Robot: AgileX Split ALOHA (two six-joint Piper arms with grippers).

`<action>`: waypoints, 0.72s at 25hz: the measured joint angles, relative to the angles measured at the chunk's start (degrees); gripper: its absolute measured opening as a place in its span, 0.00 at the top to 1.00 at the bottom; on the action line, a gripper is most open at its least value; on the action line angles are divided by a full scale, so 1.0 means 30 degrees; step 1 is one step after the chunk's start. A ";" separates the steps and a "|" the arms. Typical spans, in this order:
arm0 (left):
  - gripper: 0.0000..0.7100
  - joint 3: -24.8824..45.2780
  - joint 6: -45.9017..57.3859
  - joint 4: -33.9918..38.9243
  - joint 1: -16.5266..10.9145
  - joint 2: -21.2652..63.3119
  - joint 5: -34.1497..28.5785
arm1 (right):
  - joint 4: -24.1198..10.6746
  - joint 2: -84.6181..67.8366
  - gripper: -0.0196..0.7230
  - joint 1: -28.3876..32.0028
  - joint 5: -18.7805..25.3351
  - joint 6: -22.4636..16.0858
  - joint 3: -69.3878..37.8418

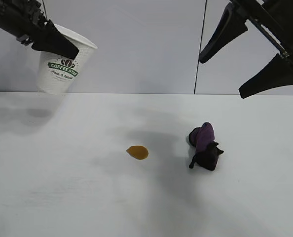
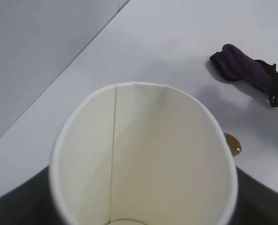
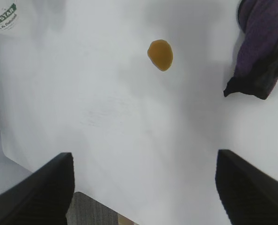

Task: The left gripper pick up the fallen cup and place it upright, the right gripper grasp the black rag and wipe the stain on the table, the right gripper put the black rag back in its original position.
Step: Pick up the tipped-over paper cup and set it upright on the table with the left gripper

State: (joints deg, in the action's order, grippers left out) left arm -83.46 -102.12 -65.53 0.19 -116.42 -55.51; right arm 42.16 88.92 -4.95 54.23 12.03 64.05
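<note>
My left gripper (image 1: 70, 49) is shut on the white cup (image 1: 62, 66) with the green "COFFEE STAR" logo. It holds the cup in the air at the far left, mouth up and slightly tilted, clear of the table (image 1: 62, 187). The left wrist view looks into the cup (image 2: 167, 154), with dark fingers (image 2: 17, 206) on both sides. The orange-brown stain (image 1: 137, 152) lies mid-table. The black and purple rag (image 1: 204, 146) lies bunched to its right. My right gripper (image 1: 221, 77) hangs open high above the rag, holding nothing. The right wrist view shows the stain (image 3: 160, 55) and rag (image 3: 260, 51) below.
A grey panelled wall (image 1: 151, 44) rises behind the table. In the right wrist view the table's edge and the floor (image 3: 97, 211) show between my right fingers (image 3: 40, 192). Bare tabletop lies left of the stain and in front of it.
</note>
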 joint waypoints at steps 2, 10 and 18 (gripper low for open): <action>0.32 0.0734 -0.0845 -0.0682 -0.0108 0.0000 0.0017 | 0.0000 0.0000 0.21 0.0000 0.0000 0.0000 0.0000; 0.32 0.3646 -0.4638 -0.3920 -0.0686 0.0000 -0.0083 | 0.0000 0.0000 0.21 0.0000 0.0000 0.0000 0.0000; 0.32 0.5829 -0.8192 -0.6269 -0.0762 0.0000 -0.0047 | 0.0000 0.0000 0.21 0.0000 -0.0005 0.0000 0.0000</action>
State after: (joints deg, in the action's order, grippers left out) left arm -65.97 -126.70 -84.34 -2.09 -116.42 -55.65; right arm 42.16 88.92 -4.95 54.22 12.03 64.05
